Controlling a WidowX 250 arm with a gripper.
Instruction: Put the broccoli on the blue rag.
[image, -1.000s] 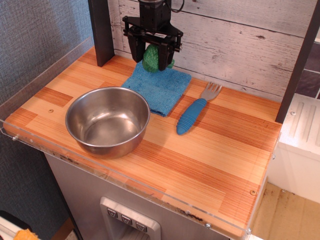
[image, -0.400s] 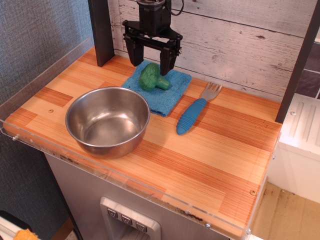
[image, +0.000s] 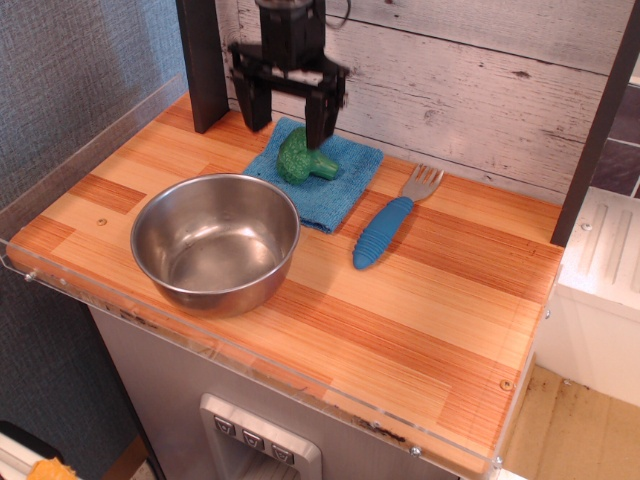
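Note:
The green toy broccoli (image: 303, 160) lies on its side on the blue rag (image: 320, 180) at the back of the wooden table, stalk pointing right. My gripper (image: 285, 118) hangs open and empty just above and behind the broccoli, shifted a little to its left. Its two dark fingers (image: 318, 118) stand wide apart and touch nothing.
A steel bowl (image: 215, 242) stands in front of the rag at the left. A fork with a ribbed blue handle (image: 386, 230) lies right of the rag. A dark post (image: 203, 60) rises at the back left. A clear plastic rim (image: 250, 365) edges the table.
My gripper held the broccoli above the rag, then opened and let it drop onto the rag. It has since risen slightly and moved left.

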